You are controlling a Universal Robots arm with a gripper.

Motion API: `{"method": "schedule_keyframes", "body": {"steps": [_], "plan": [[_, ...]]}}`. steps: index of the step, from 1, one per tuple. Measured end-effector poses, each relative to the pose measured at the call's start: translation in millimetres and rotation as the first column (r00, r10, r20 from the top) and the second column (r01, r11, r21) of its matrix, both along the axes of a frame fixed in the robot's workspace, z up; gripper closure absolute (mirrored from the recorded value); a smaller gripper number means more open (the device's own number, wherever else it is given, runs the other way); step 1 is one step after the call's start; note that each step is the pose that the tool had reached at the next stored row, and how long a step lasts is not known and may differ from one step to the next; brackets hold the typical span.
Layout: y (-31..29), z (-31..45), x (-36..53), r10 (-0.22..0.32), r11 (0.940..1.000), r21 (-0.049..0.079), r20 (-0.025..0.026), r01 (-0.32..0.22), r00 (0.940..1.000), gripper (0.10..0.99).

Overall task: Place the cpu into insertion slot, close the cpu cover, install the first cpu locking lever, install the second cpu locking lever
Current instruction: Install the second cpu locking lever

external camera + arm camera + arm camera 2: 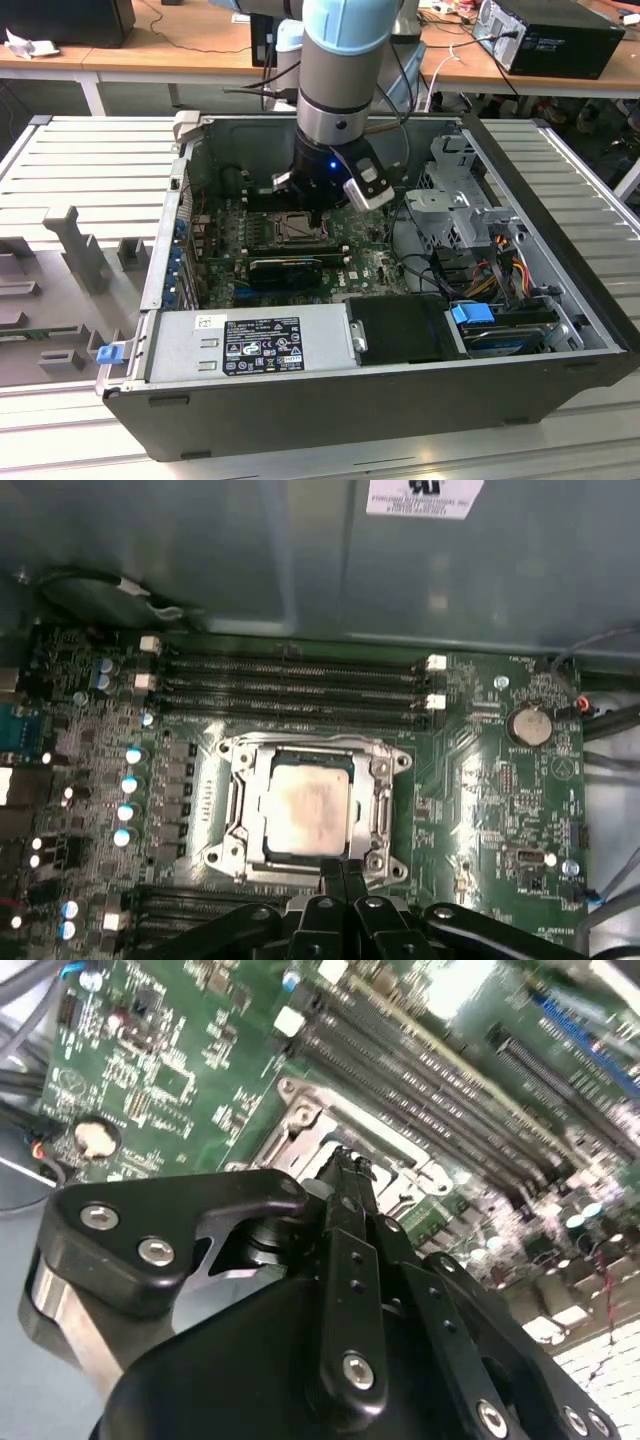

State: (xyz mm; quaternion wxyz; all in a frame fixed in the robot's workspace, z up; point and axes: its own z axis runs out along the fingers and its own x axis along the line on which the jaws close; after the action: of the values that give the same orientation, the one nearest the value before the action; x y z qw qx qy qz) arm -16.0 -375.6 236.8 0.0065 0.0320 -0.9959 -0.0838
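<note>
So the arm is reaching down into the open computer case (560, 300), which lies on its side on the ribbed grey surface (90, 160). The tool (342, 872) sits right at the edge of the insertion slot (232, 810), fingers (331, 878) pressed together with nothing between them, tips just touching or nearly touching the socket's metal frame; can't tell which.

One cpu (308, 807) is seated in the slot, pale beige-silver face up. The cpu cover (382, 792) is down flat around it, with the chip showing through the square window. I can't make out the locking levers well enough to say where they stand.

Counting stuff on the green board (480, 810) in the first wrist view: four long black memory slots (290, 685) on one side of the socket, more at the opposite side partly hidden by the tool, one round coin battery (530, 725), and a row of blue-topped capacitors (128, 785).

In the exterior view there's one power supply box (250, 340) with a label at the front of the case, plus one blue clip (472, 313) by the drive bay.
</note>
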Motion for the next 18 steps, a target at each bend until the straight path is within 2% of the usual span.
{"method": "schedule_keyframes", "body": {"steps": [1,2,3,7,9,10,12,14,15,16,17,18], "plan": [[-3.2,-0.3,-0.6,0.0,1.0,0.0,0.0001,0.0,1.0,0.98],[-9.0,-0.6,-1.9,0.0,1.0,0.0,0.0001,0.0,1.0,0.98],[-11.3,-0.7,-5.7,0.0,1.0,0.001,0.0002,0.0,1.0,0.98],[-12.2,-0.8,-21.1,0.0,0.9999,0.011,0.0,0.0,1.0,0.98],[-12.3,-2.2,-29.4,0.0,0.9997,0.025,0.0001,0.0,1.0,0.98],[-12.3,-4.4,-29.5,0.002,0.9995,0.031,0.0002,-0.002,1.0,0.98],[-12.6,-10.8,-29.8,0.006,0.9994,0.033,0.0001,-0.006,1.0,0.98],[-14.2,-11.4,-32.5,0.006,0.9994,0.034,0.0,-0.006,1.0,0.98],[-15.9,-11.4,-37.7,0.006,0.9994,0.035,0.0002,-0.006,1.0,0.98],[-18.3,-11.6,-41.7,0.006,0.9992,0.039,0.0001,-0.006,1.0,0.98],[-21.9,-12.0,-43.7,0.006,0.9988,0.048,0.0002,-0.006,1.0,0.98],[-22.7,-12.3,-44.3,0.006,0.9985,0.054,0.0002,-0.006,1.0,0.98]]}}
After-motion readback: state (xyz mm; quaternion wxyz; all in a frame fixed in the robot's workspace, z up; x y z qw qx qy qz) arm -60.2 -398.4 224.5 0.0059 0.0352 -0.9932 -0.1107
